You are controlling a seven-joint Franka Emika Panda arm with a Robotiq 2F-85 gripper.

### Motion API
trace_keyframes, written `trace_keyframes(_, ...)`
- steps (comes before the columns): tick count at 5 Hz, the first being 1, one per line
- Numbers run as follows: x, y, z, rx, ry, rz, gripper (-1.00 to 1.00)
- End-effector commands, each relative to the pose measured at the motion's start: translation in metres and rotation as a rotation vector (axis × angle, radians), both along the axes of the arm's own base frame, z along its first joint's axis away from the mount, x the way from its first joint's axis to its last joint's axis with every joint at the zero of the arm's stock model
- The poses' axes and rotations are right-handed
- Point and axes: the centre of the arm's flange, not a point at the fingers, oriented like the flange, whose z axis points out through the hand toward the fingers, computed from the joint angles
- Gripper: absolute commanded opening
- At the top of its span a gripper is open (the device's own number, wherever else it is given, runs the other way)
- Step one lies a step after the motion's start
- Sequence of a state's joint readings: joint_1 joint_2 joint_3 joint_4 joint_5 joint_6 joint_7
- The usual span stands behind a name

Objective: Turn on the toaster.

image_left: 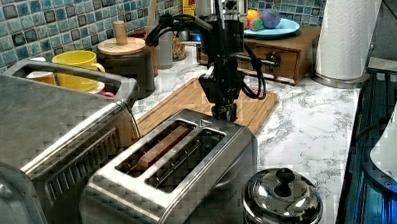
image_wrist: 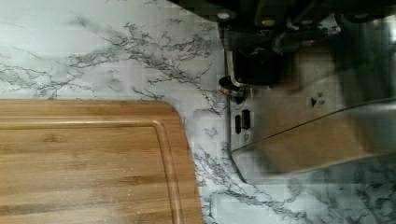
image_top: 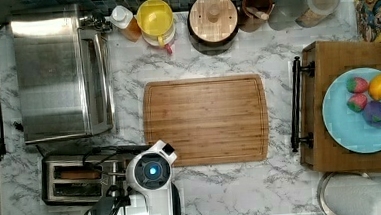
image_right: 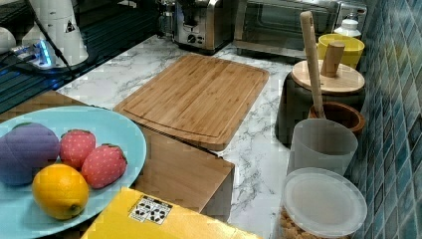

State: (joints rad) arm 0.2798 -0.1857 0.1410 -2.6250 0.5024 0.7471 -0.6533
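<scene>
Toaster oven: one; largest item, at tabletop edge on the top view's left.
Cutting board: one; mid-tabletop, bare.
Wooden drawer box: one; carries one blue plate with four fruit — two strawberries, one lemon, one purple piece.
Toaster: one, two slots, a brown slice in one slot in the left view; just beside the oven, near the tabletop corner at the top view's lower left.
Paper towel roll: one.
Kettle: one; just beside toaster in the left view.
Pincer: one; hanging at the toaster's control end, over the top edge; open or closed — cannot tell.
Risk, miss: lever not clearly made out; downward push landing on the casing top instead would leave toaster off.
Risk, shove: off-centre press could slide toaster toward kettle or cutting board.
Risk, cable: arm cables hanging near the toaster could snag.
</scene>
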Motion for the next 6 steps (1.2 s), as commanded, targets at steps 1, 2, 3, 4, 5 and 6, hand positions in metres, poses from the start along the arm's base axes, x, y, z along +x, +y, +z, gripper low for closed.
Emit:
trace_keyframes(1,-0.014,-0.008,-0.092,-0.154,0.23,0.002,-1.0)
trace_keyframes(2,-0.031,-0.023,-0.129,-0.216,0.287,-0.016,-1.0)
trace_keyframes(3,-0.031,-0.034,-0.121,-0.205,0.232,-0.027,-1.0)
trace_keyframes(4,-0.031,-0.034,-0.121,-0.205,0.232,-0.026,-1.0)
trace_keyframes(5,-0.031,-0.034,-0.121,-0.205,0.232,-0.026,-1.0)
trace_keyframes(6,-0.031,-0.034,-0.121,-0.205,0.232,-0.027,-1.0)
